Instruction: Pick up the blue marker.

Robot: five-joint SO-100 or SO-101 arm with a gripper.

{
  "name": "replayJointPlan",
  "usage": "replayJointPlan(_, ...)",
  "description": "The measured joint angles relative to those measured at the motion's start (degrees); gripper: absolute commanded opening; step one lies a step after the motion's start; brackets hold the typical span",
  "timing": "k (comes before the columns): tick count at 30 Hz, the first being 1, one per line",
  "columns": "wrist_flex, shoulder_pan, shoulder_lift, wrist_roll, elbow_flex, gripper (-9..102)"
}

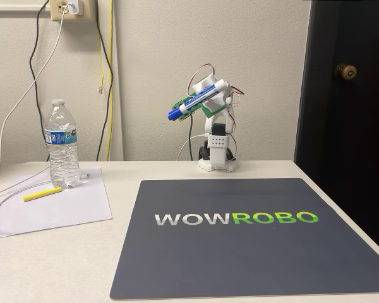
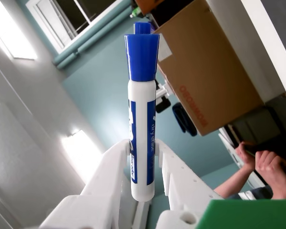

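Fixed view, left to right: wall outlet (image 1: 67, 7) with cables hanging down, water bottle (image 1: 62, 144) standing on a sheet of paper (image 1: 57, 203) at the far left of the desk (image 1: 132, 173), yellow stick (image 1: 42, 194) lying on the paper just near-left of the bottle. Dark mat (image 1: 252, 243) with WOWROBO lettering covers the near right of the desk. Arm base (image 1: 218, 148) stands at the far edge behind the mat, dark door (image 1: 344, 95) at right.

Marker (image 1: 197, 98) is up in the air, well above the desk, held by the jaws (image 1: 191, 104), which are closed on its barrel. Long axis tilted: blue cap points down-left, white tail end up-right.

Wrist view: marker (image 2: 142, 119) runs straight up the frame, cap at top, barrel clamped between the two white fingers (image 2: 112, 167), lower end sitting down between them. Cardboard box (image 2: 207, 67) upper right, a person's hands (image 2: 262, 164) at lower right.
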State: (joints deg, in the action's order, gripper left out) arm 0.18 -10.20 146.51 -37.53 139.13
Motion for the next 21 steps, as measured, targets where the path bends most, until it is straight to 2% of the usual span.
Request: replayJointPlan(21, -1.23, 0.00, -0.26, -1.76, 0.00, 5)
